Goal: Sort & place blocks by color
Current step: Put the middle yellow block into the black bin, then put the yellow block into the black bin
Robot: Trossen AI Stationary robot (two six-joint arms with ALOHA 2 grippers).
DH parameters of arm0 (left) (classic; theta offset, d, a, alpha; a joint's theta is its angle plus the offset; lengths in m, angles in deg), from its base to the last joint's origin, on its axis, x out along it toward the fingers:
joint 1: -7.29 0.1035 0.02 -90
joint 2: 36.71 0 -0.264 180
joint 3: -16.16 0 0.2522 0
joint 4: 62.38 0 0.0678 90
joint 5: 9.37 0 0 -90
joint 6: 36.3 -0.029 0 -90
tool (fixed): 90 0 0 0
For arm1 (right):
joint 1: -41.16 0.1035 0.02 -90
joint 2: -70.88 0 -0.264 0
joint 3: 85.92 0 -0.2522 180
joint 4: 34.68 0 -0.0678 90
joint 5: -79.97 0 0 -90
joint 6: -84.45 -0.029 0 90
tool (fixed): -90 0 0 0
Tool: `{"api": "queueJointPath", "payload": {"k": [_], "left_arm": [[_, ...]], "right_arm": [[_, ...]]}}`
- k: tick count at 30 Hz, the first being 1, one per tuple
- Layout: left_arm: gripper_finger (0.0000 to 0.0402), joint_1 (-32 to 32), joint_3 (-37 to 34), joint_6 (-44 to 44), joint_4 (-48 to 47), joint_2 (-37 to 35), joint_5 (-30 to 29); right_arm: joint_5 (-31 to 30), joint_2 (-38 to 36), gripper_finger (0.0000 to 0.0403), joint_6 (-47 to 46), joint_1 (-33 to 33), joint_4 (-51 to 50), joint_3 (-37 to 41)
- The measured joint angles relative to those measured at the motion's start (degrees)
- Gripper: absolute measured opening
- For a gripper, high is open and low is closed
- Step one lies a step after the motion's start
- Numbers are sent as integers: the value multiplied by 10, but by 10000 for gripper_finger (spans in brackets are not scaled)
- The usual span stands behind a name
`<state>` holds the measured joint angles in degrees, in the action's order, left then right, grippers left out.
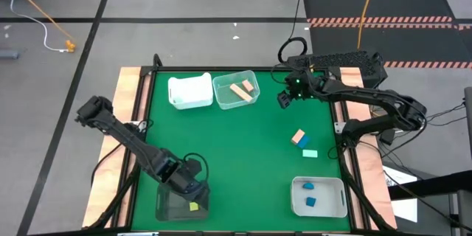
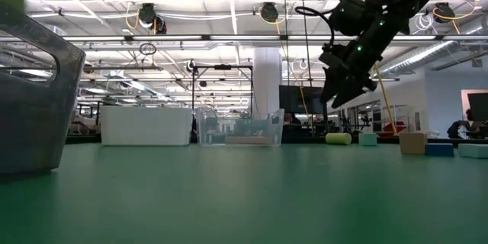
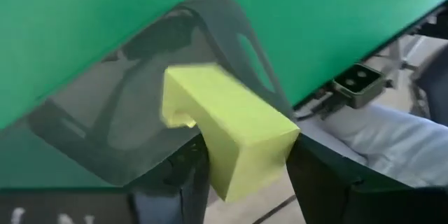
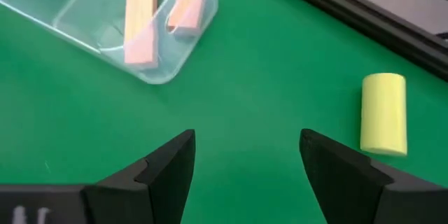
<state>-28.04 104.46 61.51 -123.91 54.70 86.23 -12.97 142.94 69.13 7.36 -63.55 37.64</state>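
Left gripper [image 1: 195,200]: mine, hanging over the dark bin [image 1: 167,205] at the near left corner of the table [image 1: 243,147].
Left jaws: a yellow-green block [image 3: 227,127] sits between my 2 fingers; I cannot tell whether I am gripping it or letting it go.
Yellow-green block: above the dark bin's rim in the left wrist view; from above it shows as a small yellow patch at my fingertips, inside the bin's outline.
Right gripper [image 1: 283,99]: mine, raised above the far right part of the table, just beside the clear bin [image 1: 253,96].
Right jaws: wide apart, nothing between them, only bare green table below.
Clear bin: far side of the table, middle; holds 2 tan-salmon blocks [image 1: 241,88] lying side by side.
White bin, far [image 1: 177,100]: touching the clear bin on its left; I cannot make out any contents.
White bin, near [image 1: 338,205]: near right corner; holds 2 blue blocks [image 1: 310,194], 1 toward the far wall, 1 nearer the middle.
Loose blocks, right half of table: 1 tan block [image 1: 297,136] touching 1 blue block [image 1: 303,141], and 1 mint block [image 1: 310,153] just beside them toward the near edge.
Yellow-green cylinder [image 4: 383,114]: lying on its side on the table near my right gripper, close to the table's far edge.
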Motion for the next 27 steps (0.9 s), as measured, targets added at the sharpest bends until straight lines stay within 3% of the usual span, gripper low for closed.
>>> {"api": "queueJointPath", "payload": {"k": [17, 27], "left_arm": [[197, 31, 0, -16, 18, 15, 36], [197, 131, 0, -180, 89, 15, 33]], "right_arm": [[-18, 0, 247, 11, -58, 2, 0], [-15, 7, 247, -11, -78, 6, 0]]}}
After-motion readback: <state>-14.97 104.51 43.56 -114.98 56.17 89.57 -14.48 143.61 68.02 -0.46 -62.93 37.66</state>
